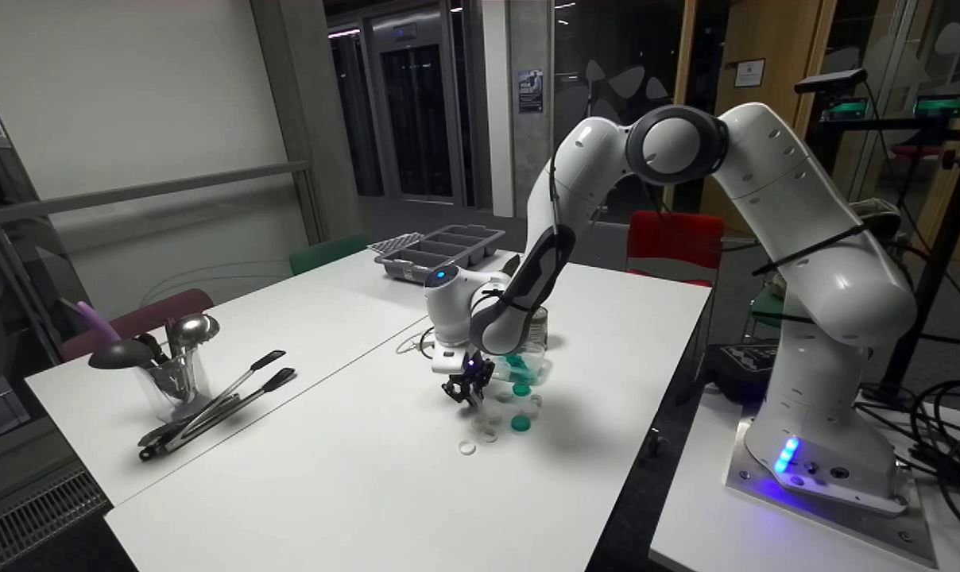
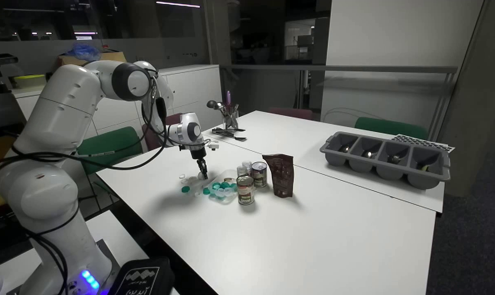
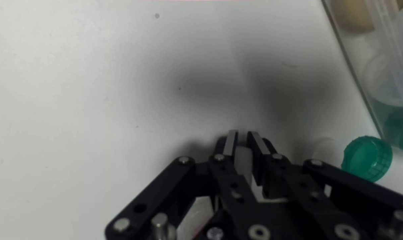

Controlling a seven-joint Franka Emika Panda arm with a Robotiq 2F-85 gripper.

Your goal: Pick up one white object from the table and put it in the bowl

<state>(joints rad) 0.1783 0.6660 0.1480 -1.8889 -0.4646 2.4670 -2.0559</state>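
My gripper (image 1: 472, 399) is low over the table, beside the loose caps; it also shows in an exterior view (image 2: 205, 178). In the wrist view its fingers (image 3: 243, 138) are close together, shut on a white object (image 3: 244, 160) that fills the gap between them. Whether that object touches the table I cannot tell. Other white ring-like caps lie on the table close by, one nearest the front (image 1: 467, 448) and one in an exterior view (image 2: 182, 176). No small dark grey metallic bowl shows; it is hidden or out of view.
A clear plastic container (image 2: 232, 197) with green caps stands beside the gripper; its wall shows in the wrist view (image 3: 393, 50). Loose green caps (image 1: 520, 423) lie near. Cans (image 2: 245, 190) and a brown pouch (image 2: 281, 175) stand beyond. A grey tray (image 2: 389, 166), tongs (image 1: 218, 417) and a utensil holder (image 1: 170, 389) are farther off.
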